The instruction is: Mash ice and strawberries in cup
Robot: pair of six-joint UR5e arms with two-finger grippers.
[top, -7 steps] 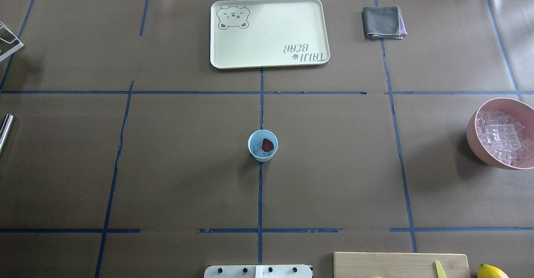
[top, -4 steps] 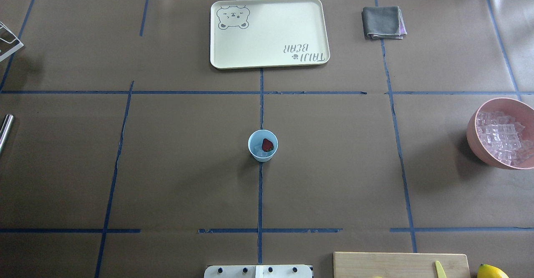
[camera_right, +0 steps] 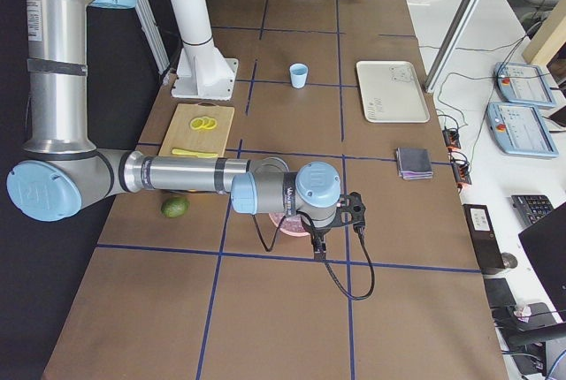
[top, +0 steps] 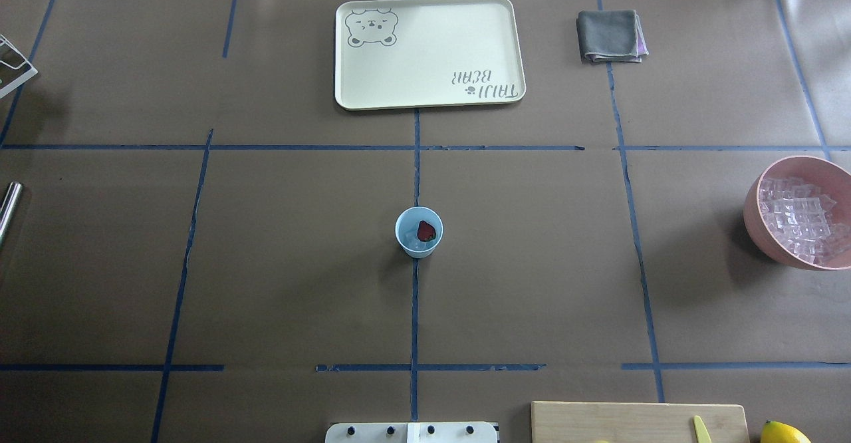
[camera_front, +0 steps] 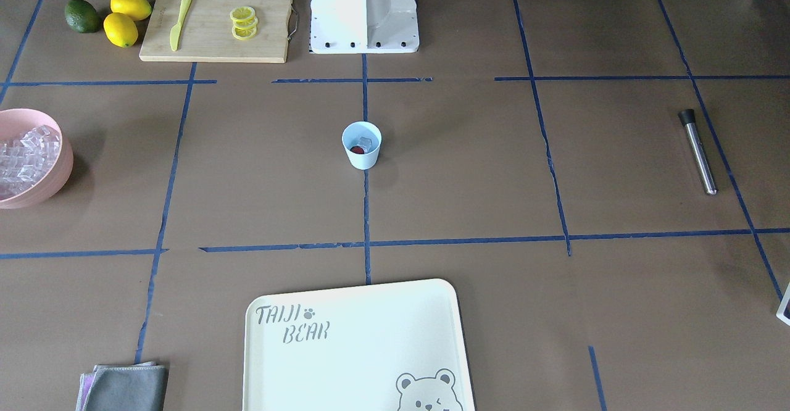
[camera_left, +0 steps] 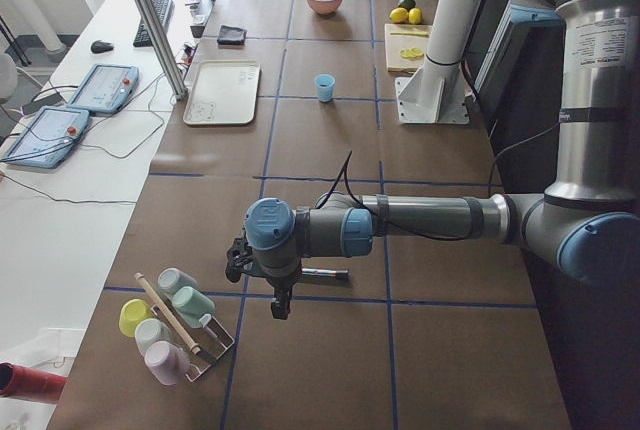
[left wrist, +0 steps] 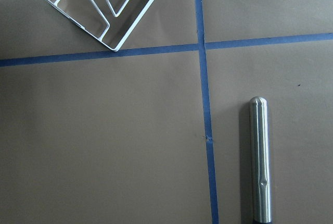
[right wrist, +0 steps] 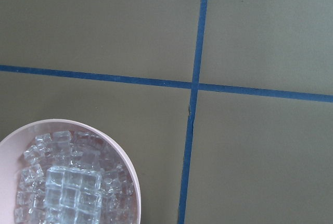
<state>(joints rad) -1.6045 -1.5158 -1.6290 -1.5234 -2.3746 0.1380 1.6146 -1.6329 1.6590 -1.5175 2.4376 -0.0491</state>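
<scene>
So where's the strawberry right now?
The strawberry sits inside the pale blue cup at the table's middle in the overhead view, beside an ice cube; the cup stands on a blue tape line between the tray and the robot's base.

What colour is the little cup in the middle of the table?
The small tapered plastic cup is plain pale blue, clearest in the exterior front-facing view.

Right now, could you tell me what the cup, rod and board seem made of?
Cup: probably plastic, matte pale blue, thin even wall.
Rod: metal, brushed silver with a bright highlight; dark end.
Board: wood or bamboo, pale tan, faint grain.
</scene>
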